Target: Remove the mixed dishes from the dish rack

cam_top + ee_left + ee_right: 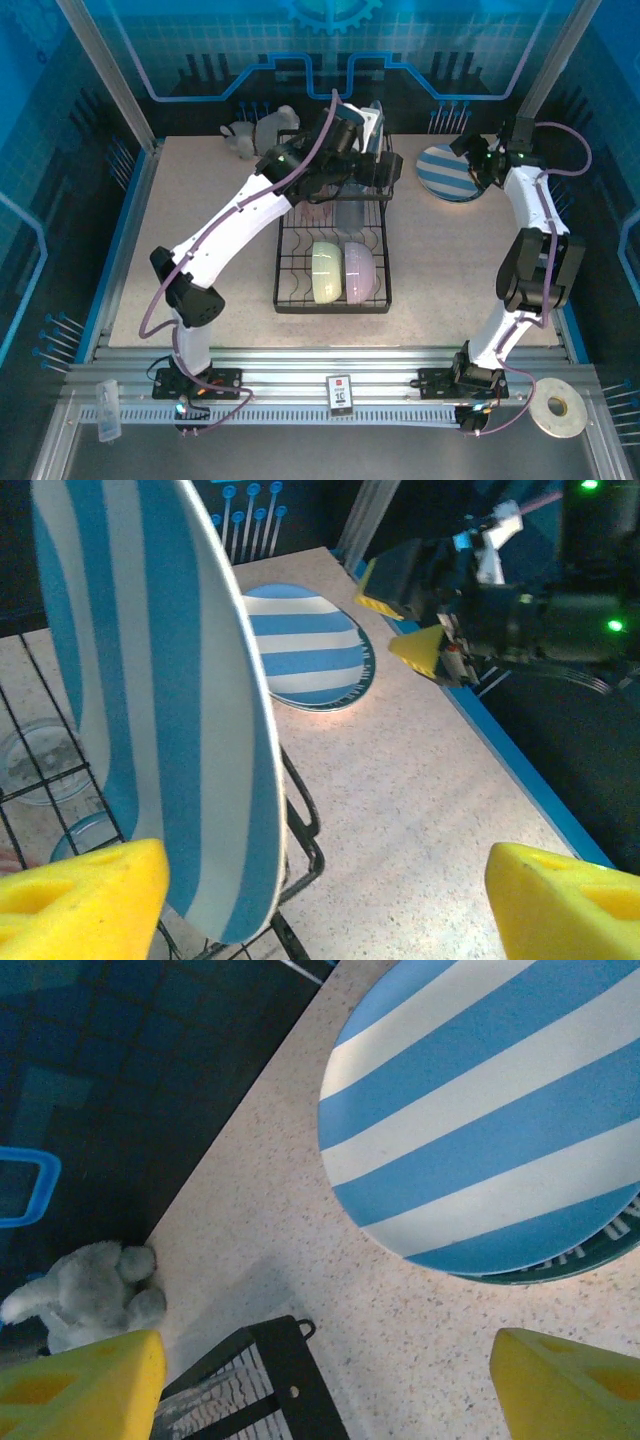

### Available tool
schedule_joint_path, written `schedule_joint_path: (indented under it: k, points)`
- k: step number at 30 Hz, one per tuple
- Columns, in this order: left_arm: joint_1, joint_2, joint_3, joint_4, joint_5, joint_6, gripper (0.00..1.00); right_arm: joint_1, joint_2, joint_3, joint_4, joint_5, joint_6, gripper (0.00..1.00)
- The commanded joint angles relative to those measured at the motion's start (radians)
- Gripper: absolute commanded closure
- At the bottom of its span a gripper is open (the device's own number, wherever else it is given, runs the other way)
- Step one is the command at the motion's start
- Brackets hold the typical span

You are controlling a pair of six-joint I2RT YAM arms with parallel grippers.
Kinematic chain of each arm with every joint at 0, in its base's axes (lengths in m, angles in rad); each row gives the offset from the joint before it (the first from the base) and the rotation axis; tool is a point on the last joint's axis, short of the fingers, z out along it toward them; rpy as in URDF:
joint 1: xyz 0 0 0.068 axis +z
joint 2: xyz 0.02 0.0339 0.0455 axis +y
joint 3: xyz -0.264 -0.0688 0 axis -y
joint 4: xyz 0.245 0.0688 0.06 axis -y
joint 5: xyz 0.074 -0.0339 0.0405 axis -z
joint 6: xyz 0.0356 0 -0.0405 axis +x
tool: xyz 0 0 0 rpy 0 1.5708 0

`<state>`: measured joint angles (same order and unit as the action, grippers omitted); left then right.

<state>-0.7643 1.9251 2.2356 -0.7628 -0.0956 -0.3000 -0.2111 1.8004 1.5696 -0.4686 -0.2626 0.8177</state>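
My left tool (320, 895) hangs spread wide at the far end of the black wire dish rack (333, 306). An upright striped plate (160, 680) stands in the rack's slots just beside one finger. My right tool (325, 1380) is spread too, over the speckled beige counter (200, 250), near the flat striped plates (480, 1110) at its far right. A pale green bowl (326, 272) and a lavender bowl (359, 270) sit side by side at the rack's near end. Blue-lit walls (330, 40) enclose the counter, and a grey plush animal (90, 1295) sits at the far left edge.
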Motion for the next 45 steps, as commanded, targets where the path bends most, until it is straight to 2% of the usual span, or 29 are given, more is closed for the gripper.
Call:
schedule_joint_path:
  k: [1, 4, 13, 15, 18, 21, 27, 35, 40, 45]
  points:
    - [-0.006, 0.025, 0.054, -0.038, -0.069, 0.035, 0.24, 0.031, -0.064, -0.066, 0.046, -0.04, 0.033, 0.15]
    - [-0.006, 0.045, 0.074, -0.043, -0.097, 0.044, 0.3, 0.035, -0.139, -0.162, 0.119, -0.047, 0.058, 0.14]
    - [-0.004, 0.07, 0.089, -0.037, -0.134, 0.065, 0.52, 0.07, -0.315, -0.285, 0.164, -0.078, 0.071, 0.11]
    - [-0.005, 0.077, 0.099, -0.045, -0.137, 0.07, 0.56, 0.079, -0.356, -0.322, 0.231, -0.104, 0.083, 0.09]
    - [-0.006, 0.08, 0.102, -0.05, -0.138, 0.075, 0.62, 0.089, -0.41, -0.37, 0.337, -0.153, 0.107, 0.0]
    - [-0.006, 0.083, 0.103, -0.049, -0.14, 0.083, 0.68, 0.103, -0.464, -0.398, 0.402, -0.171, 0.112, 0.0]
    - [-0.005, 0.1, 0.101, -0.056, -0.148, 0.101, 0.77, 0.117, -0.572, -0.422, 0.503, -0.194, 0.12, 0.0]
    - [-0.004, 0.107, 0.1, -0.047, -0.151, 0.087, 0.88, 0.128, -0.657, -0.413, 0.55, -0.238, 0.146, 0.0]
    - [-0.004, 0.098, 0.102, -0.061, -0.147, 0.073, 0.99, 0.13, -0.696, -0.41, 0.568, -0.262, 0.144, 0.0]
    - [-0.004, 0.064, 0.074, -0.064, -0.159, 0.059, 1.0, 0.13, -0.71, -0.405, 0.559, -0.265, 0.138, 0.0]
